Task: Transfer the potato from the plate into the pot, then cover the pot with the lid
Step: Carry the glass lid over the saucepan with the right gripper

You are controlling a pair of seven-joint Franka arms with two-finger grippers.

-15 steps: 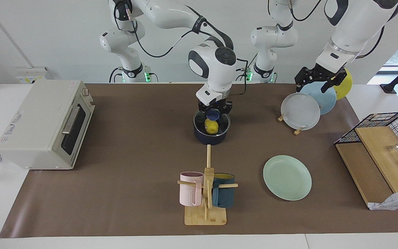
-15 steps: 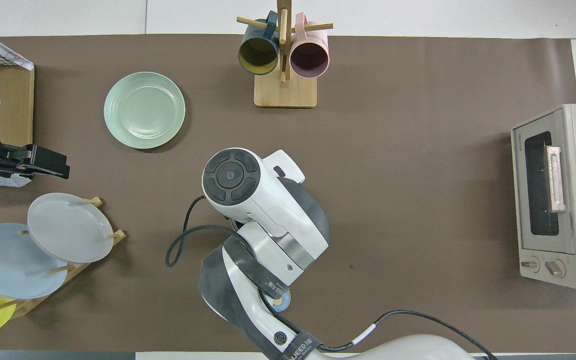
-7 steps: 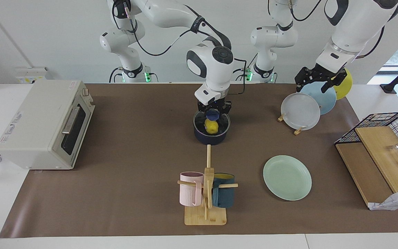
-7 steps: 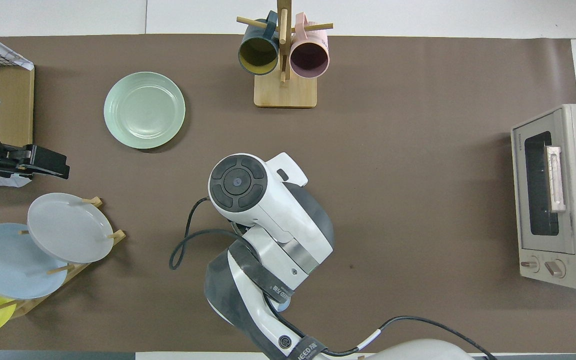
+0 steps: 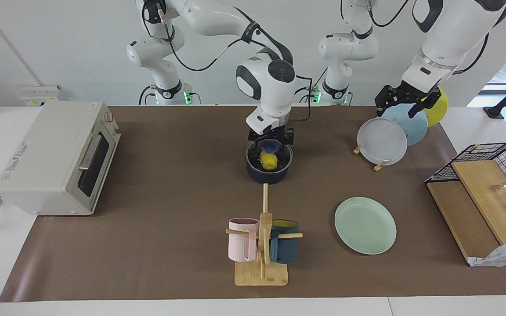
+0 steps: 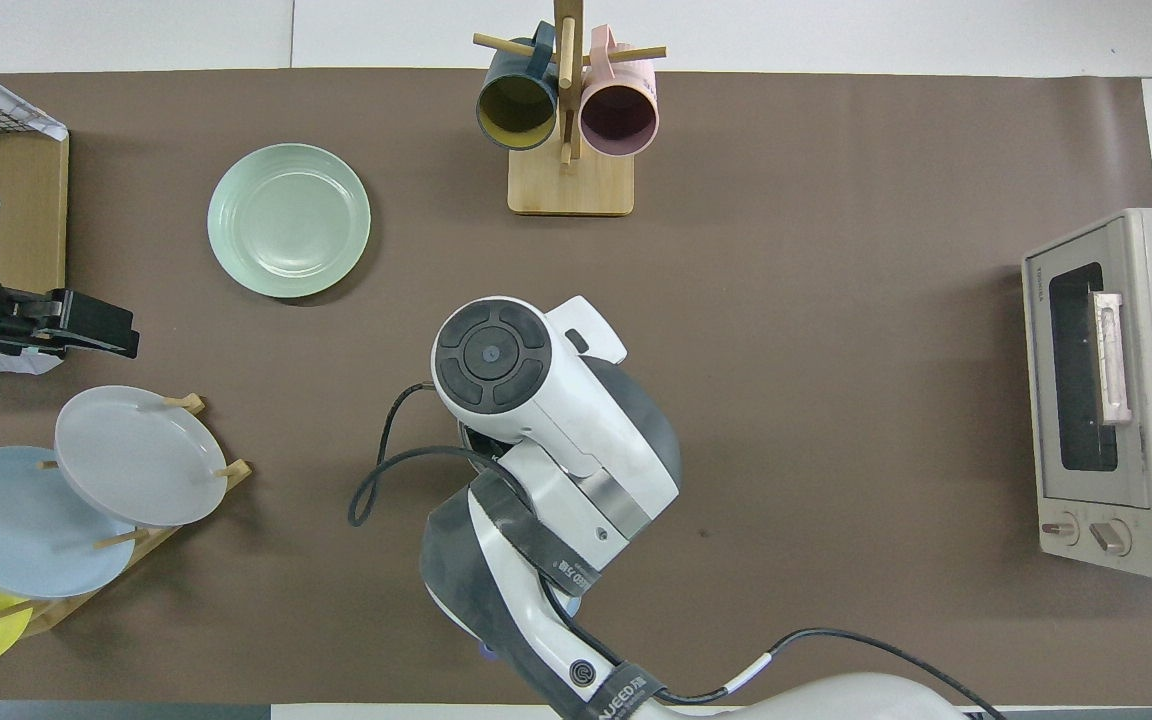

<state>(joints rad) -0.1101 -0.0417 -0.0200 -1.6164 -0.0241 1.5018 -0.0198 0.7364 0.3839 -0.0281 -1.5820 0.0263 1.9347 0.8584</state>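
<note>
2 arms share the table. The right gripper [image 5: 271,139] hangs directly over the pot [image 5: 269,173], with the blue knob of the lid [image 5: 269,154] between its fingers; whether they pinch the knob or stand just clear of it cannot be told. The lid's metal rim sits on the pot's rim, and the potato [image 5: 269,161] shows bright yellow through the glass, inside the pot. In the overhead view the right arm's wrist hides the potato and most of the pot and the lid.

The plate [image 5: 365,225] lies flat with nothing on it, at about 4 o'clock from the pot in the facing view, farther from the robots and toward the left arm's end of the table. In the overhead view the plate [image 6: 289,220] lies at about 9 o'clock from the mug stand [image 6: 568,180].

The left gripper [image 5: 406,100] waits in the air over the plate rack [image 5: 378,166], which holds 3 tilted plates: grey-white, light blue and yellow; its dark fingers look spread, holding nothing.

At 6 o'clock from the pot in the facing view, the mug stand [image 5: 262,272] carries 1 pink mug [image 5: 241,239] and 1 dark teal mug [image 5: 284,248]. The toaster oven [image 5: 55,156] sits at the right arm's end of the table, and a wire basket [image 5: 481,158] over wooden boards at the left arm's end.
</note>
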